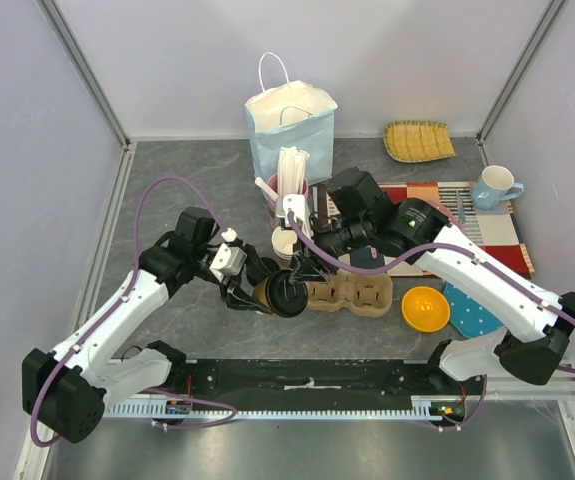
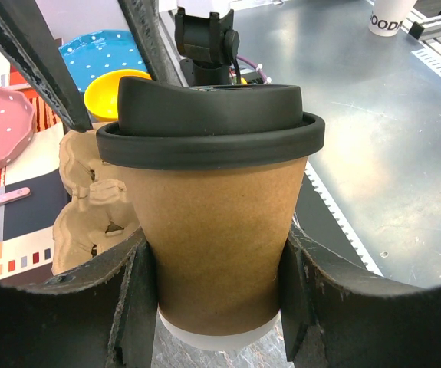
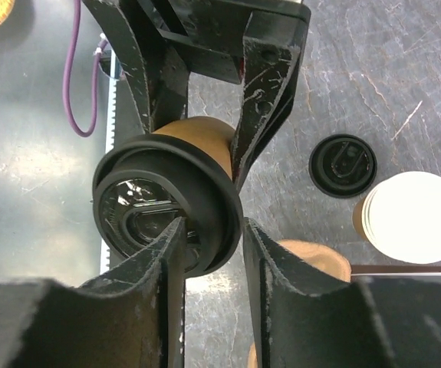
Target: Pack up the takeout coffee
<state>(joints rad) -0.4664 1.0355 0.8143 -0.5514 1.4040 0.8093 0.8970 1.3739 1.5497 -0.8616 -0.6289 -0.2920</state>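
At centre of the overhead view, the takeout coffee [image 1: 287, 296] is tipped sideways, just left of the pulp cup carrier [image 1: 355, 293]. The left wrist view shows the left gripper [image 2: 216, 299] about half-open, clamped on the cup's brown wall. The right wrist view shows the right gripper [image 3: 214, 238] astride the lid's rim; whether it pinches I cannot tell.
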